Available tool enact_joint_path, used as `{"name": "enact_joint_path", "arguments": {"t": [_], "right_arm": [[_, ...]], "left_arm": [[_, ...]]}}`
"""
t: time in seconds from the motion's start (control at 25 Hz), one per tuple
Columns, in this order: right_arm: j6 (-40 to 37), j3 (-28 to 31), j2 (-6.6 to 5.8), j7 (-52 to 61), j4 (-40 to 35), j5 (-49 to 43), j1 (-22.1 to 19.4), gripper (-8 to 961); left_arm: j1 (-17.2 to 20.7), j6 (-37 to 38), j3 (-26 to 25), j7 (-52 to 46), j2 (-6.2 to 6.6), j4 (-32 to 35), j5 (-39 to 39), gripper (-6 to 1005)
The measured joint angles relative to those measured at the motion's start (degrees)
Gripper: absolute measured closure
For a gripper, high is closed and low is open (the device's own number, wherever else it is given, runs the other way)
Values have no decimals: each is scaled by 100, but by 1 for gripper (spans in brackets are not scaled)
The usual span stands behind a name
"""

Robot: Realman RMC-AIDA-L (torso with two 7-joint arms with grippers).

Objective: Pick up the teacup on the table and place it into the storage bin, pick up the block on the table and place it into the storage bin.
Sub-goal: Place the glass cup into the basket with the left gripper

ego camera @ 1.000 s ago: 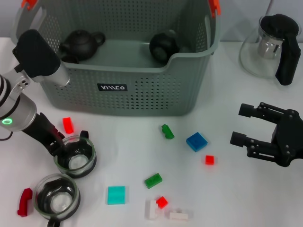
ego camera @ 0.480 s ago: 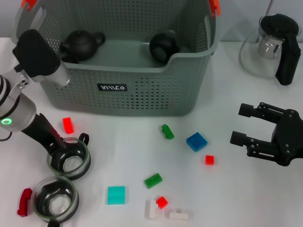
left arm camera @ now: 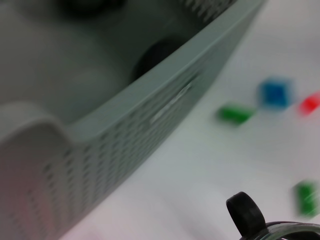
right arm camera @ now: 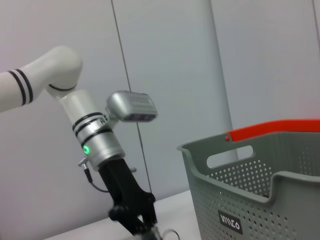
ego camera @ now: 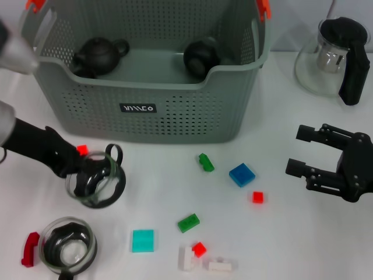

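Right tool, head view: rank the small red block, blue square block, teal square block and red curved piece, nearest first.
From the right tool, open over the table's right side:
1. Small red block, just to its left.
2. Blue square block, slightly farther left; a close second.
3. Teal square block, near the table's front, left of centre.
4. Red curved piece, at the front left corner.

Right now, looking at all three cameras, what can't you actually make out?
- Left gripper: its fingertips are hidden behind the held teacup in the head view.
- Second teacup: cut off by the head view's lower edge.
- Storage bin: its far rim leaves the head view's top edge.
- Blocks in the left wrist view, like the blue one, are blurred.
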Motion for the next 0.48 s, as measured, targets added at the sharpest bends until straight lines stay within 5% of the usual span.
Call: {"name": "enact_joint_path", "arguments": {"t": [0.12, 0.28, 0.36, 0.48], "right_arm": [[1, 1, 0, 0, 0, 0, 5, 147], [5, 1, 0, 0, 0, 0, 16, 147], [3, 1, 0, 0, 0, 0, 18, 147], [0, 1, -5, 0, 0, -1, 21, 146]], "left_arm": [[-95, 643, -838, 560, 424, -824, -896, 954], [-75, 1138, -1295, 1119, 917, -2148, -2170, 954], [-64, 1279, -1351, 1321, 1015, -2643, -2787, 954], [-141, 1438, -1365, 1354, 1001, -2911, -3535, 954]]}}
